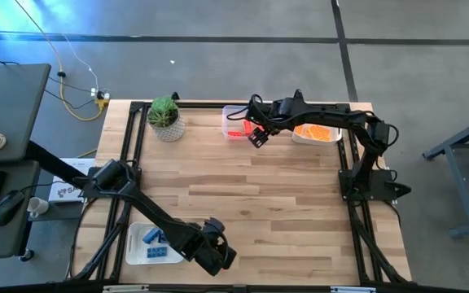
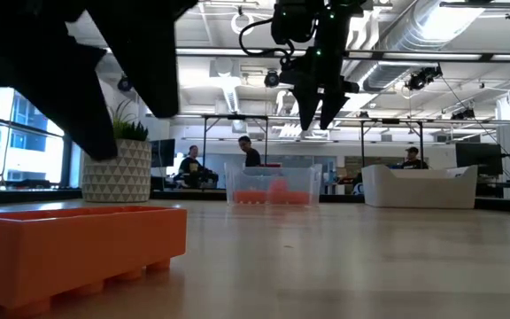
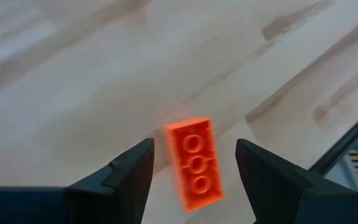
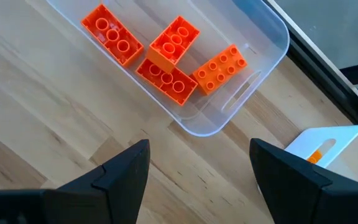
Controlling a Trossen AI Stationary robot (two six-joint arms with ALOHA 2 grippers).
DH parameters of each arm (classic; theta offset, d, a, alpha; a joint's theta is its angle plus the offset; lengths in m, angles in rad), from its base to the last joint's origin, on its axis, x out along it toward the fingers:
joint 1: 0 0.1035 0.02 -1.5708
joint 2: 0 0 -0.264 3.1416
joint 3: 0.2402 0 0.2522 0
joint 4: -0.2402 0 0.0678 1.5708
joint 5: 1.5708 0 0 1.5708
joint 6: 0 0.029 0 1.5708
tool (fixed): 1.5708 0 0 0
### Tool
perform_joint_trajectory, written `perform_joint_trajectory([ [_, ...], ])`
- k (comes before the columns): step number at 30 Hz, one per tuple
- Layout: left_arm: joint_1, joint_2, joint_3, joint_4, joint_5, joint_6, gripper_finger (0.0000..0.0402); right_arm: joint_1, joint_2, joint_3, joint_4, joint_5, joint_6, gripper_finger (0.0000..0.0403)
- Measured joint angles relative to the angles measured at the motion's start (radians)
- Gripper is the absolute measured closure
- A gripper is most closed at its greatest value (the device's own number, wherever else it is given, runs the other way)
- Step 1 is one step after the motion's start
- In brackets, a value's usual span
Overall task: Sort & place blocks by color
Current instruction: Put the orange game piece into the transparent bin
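An orange brick (image 3: pixel 194 165) lies flat on the wood, studs down, near the table's front edge; in the low view it fills the near left (image 2: pixel 73 244). My left gripper (image 3: pixel 194 144) hangs open above it, pointing steeply down, one finger on each long side with a gap showing. In the high view that gripper (image 1: pixel 216 255) hides the brick. My right gripper (image 1: pixel 257 137) hovers open and empty over the wood beside a clear tray (image 4: pixel 272 37) that holds several red-orange bricks (image 4: pixel 166 62).
A white tray (image 1: pixel 301 140) with orange bricks stands at the far right, next to the clear one. A tray (image 1: pixel 135 254) of blue bricks (image 1: pixel 155 240) sits at the near left beside my left arm. A potted plant (image 1: pixel 166 118) stands far left. People sit beyond the table.
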Motion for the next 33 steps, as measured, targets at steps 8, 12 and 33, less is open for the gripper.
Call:
perform_joint_trajectory([
  [8, -0.005, 0.032, 0.000, 0.041, 0.005, -0.002, 0.0188, 0.000, 0.000, 0.000, 0.013, -0.010, 0.007, 0.0139],
  [12, -0.005, 0.032, 0.000, 0.034, 0.003, -0.003, 0.0188, 0.000, 0.000, 0.000, 0.021, -0.013, 0.007, 0.0139],
  [33, -0.002, 0.138, 0.006, 0.109, 0.051, 0.028, 0.0190, 0.000, 0.000, 0.000, 0.047, -0.009, -0.003, 0.0139],
])
